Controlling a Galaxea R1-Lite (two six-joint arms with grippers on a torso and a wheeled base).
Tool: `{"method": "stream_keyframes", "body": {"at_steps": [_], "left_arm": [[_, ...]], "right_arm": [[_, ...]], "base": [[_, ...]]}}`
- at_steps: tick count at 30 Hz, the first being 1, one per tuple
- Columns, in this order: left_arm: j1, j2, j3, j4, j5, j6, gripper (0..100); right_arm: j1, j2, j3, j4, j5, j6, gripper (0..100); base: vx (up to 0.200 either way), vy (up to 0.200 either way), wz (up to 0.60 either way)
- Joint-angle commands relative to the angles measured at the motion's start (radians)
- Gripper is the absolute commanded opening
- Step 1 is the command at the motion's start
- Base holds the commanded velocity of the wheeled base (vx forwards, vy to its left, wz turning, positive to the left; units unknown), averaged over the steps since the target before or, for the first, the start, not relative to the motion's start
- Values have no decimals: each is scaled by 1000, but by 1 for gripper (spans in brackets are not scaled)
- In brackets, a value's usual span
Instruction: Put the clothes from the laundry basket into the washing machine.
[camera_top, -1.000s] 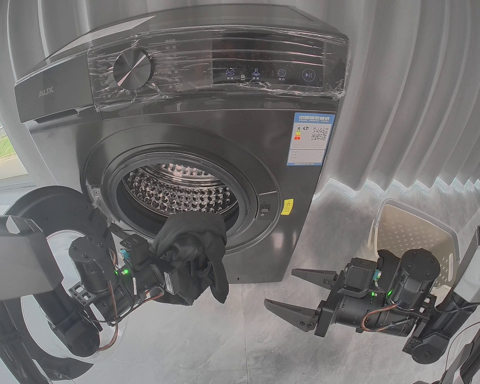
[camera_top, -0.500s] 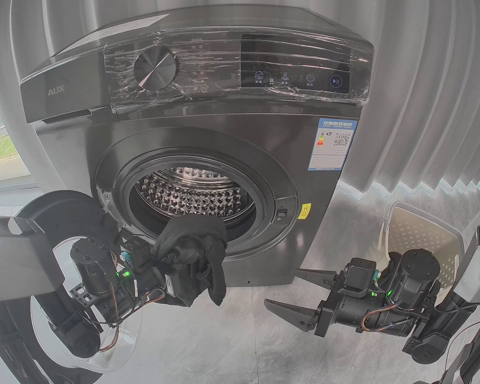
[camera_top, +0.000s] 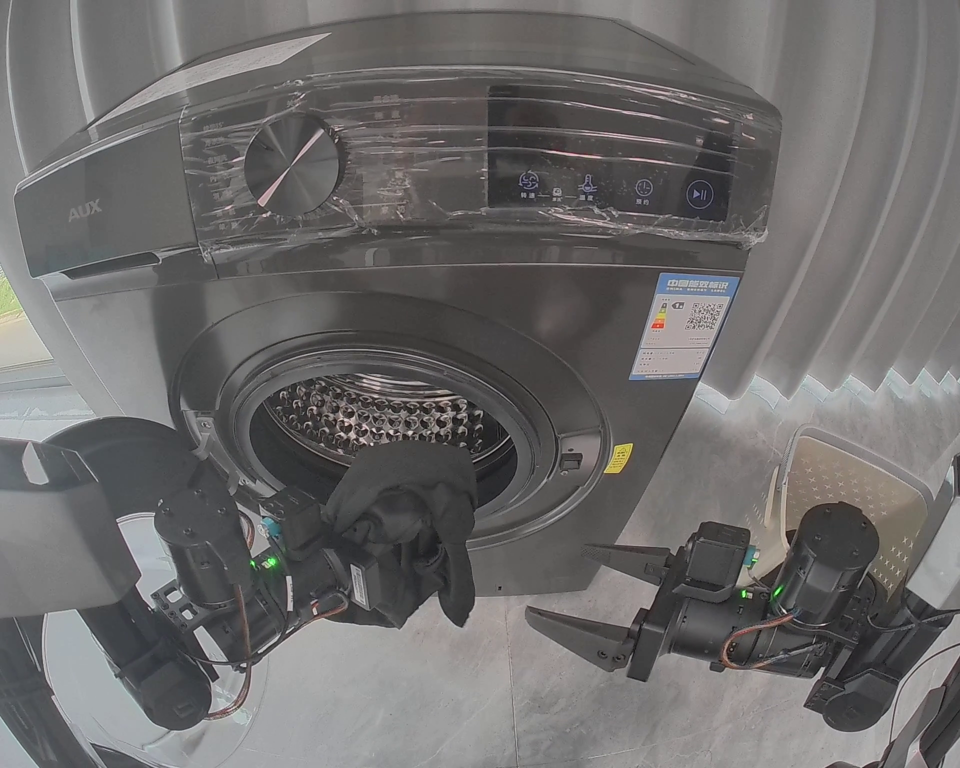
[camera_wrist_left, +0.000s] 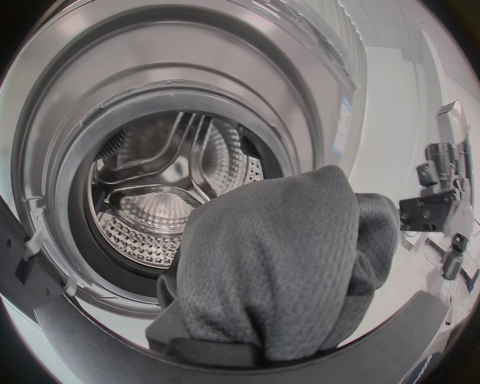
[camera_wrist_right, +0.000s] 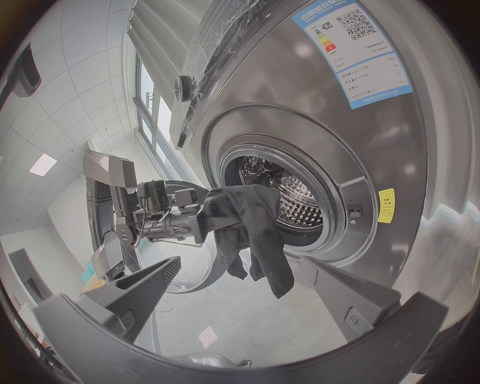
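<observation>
A dark grey front-loading washing machine (camera_top: 420, 290) stands with its round door (camera_top: 90, 470) swung open to the left, and its steel drum (camera_top: 370, 415) looks bare. My left gripper (camera_top: 395, 575) is shut on a black garment (camera_top: 415, 520) just in front of the lower rim of the drum opening; cloth hangs down over its fingers. The left wrist view shows the garment (camera_wrist_left: 280, 260) bunched before the drum (camera_wrist_left: 165, 195). My right gripper (camera_top: 590, 595) hangs open and empty above the floor, right of the machine. Behind it stands the white laundry basket (camera_top: 860, 480).
Grey marble floor (camera_top: 480, 690) spreads below both arms. Pale curtains (camera_top: 860, 200) hang behind and to the right of the machine. The open door takes up the space on the left.
The head camera has moved closer, so the machine looms larger. The left gripper with the garment sits slightly nearer the drum opening. The right gripper keeps its open pose.
</observation>
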Motion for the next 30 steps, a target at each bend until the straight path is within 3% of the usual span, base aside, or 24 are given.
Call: {"method": "stream_keyframes", "body": {"at_steps": [1, 5, 11, 13, 17, 30], "left_arm": [[-19, 35, -61, 3, 67, -19, 0], [-5, 84, -133, 3, 104, -88, 0], [-10, 156, -194, 4, 135, -116, 0], [-10, 212, -239, 4, 184, -143, 0], [8, 276, -336, 6, 221, -168, 0], [79, 353, -537, 30, 224, -169, 0]], "right_arm": [[8, 5, 3, 0, 0, -7, 100], [8, 5, 9, 1, 0, -22, 100], [8, 3, 22, 1, 2, -24, 100], [8, 0, 34, 1, 2, -24, 100], [8, 0, 45, 1, 2, -27, 100], [10, 11, 86, 1, 5, -27, 100]], "base": [[0, 0, 0], [0, 0, 0], [0, 0, 0], [0, 0, 0], [0, 0, 0], [0, 0, 0]]}}
